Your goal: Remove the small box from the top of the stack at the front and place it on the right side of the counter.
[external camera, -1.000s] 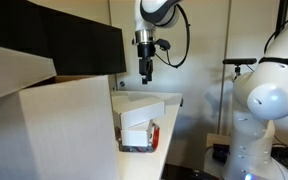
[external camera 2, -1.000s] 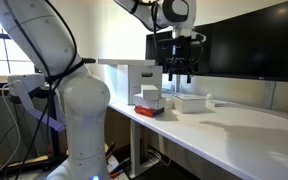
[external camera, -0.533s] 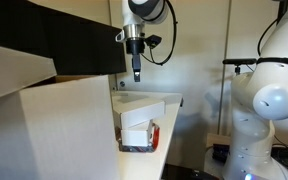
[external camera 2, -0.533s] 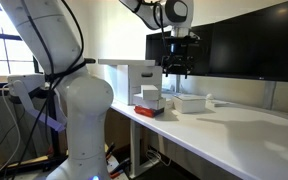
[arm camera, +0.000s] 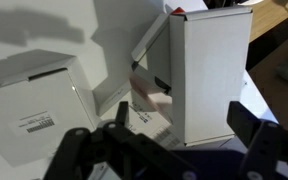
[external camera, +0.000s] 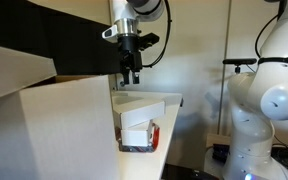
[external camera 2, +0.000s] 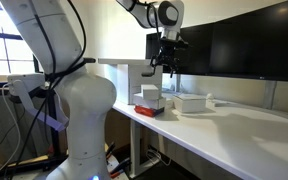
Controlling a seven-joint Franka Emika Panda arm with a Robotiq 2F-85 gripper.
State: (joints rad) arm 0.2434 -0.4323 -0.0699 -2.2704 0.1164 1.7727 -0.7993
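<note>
The small box is a flat white carton lying on the counter, just beside the stack and apart from it. In an exterior view it shows right behind the stack. The stack is two white boxes over a clear red-edged pack. In the wrist view the small box lies at the left and the stack at the centre. My gripper hangs high above the counter, open and empty.
A huge beige carton stands next to the stack; it also shows in the other exterior view and the wrist view. Dark monitors line the back of the counter. My own white arm stands beside the counter's edge.
My gripper has moved sideways from above the small box towards the stack and the beige carton, and has turned about its axis. The boxes have not moved.
</note>
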